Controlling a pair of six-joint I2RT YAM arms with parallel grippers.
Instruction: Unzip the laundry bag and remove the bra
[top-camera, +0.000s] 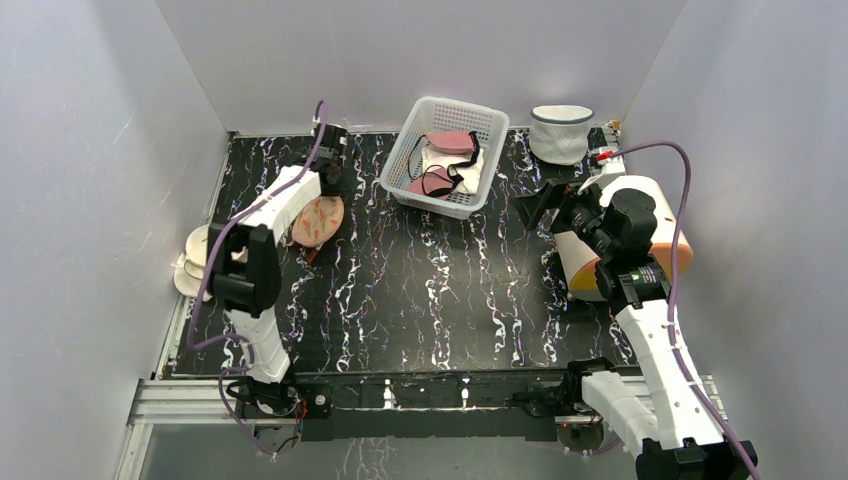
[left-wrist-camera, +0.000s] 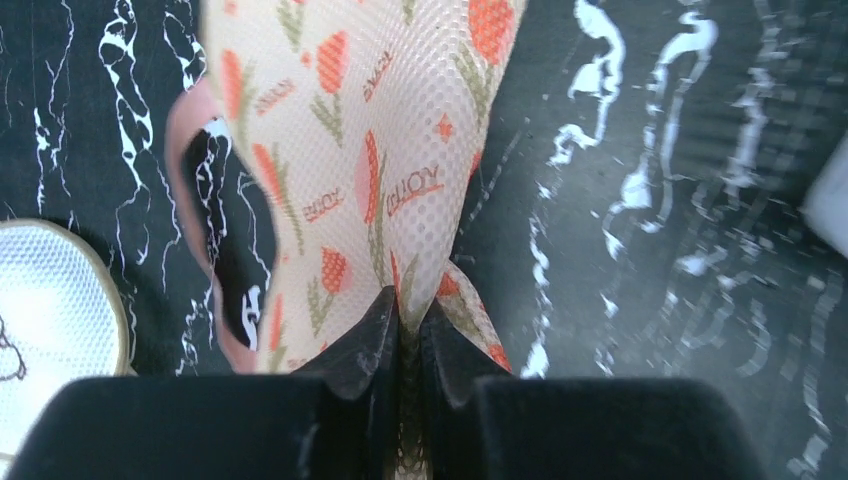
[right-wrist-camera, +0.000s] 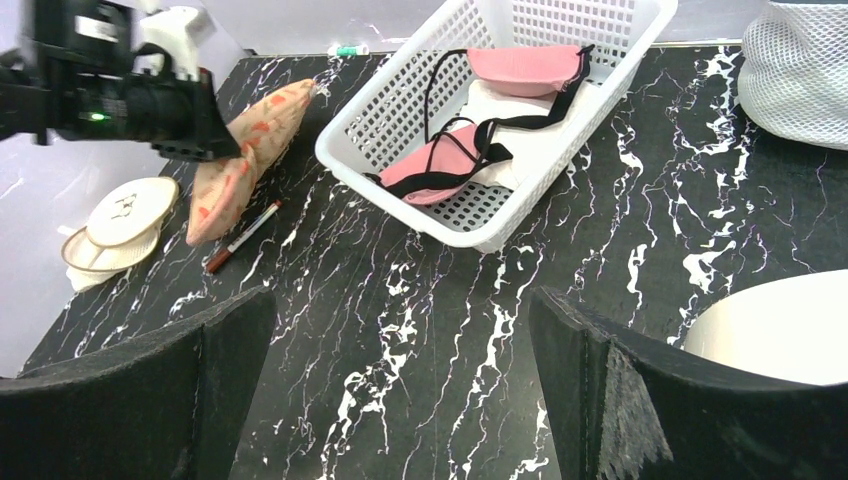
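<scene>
1. I am working over a glossy black marble-look tabletop (top-camera: 420, 300) veined in white. Plain pale grey wall panels (top-camera: 100, 150) close it in on three sides, and a ribbed aluminium rail (top-camera: 190, 400) runs along the near edge.
2. The left gripper (left-wrist-camera: 400, 345) has its black fingers pressed nearly together, pinching one edge of the peach-pink mesh laundry bag (left-wrist-camera: 350, 150).
3. That bag is a soft flat oval pouch of fine honeycomb netting printed with red-and-green tulips and small lettering. A salmon trim loop (left-wrist-camera: 200, 260) curls off its left side.
4. I see it held on edge and tilted over the left rear part of the table. A slim red-brown pen (right-wrist-camera: 243, 236) lies on the marble by its lower end.
5. Left of the bag, by the wall, sits a cream round disc-shaped mesh case (right-wrist-camera: 120, 215), flat, with a tan rim.
6. At the rear centre stands a white lattice plastic basket (right-wrist-camera: 385, 110). In it lies a pink padded bra with black straps (right-wrist-camera: 525, 68) on bunched white fabric (right-wrist-camera: 520, 150). I cannot tell from here whether that fabric is the white bra.
7. A white cylindrical mesh tub with a dark rim (top-camera: 560, 135) stands upright at the rear right.
8. The right gripper (right-wrist-camera: 400, 390) is spread wide with nothing between its matte black pads, above bare marble on the right.
9. Just beside the right arm lies a smooth white drum with an orange end (top-camera: 575, 255).
</scene>
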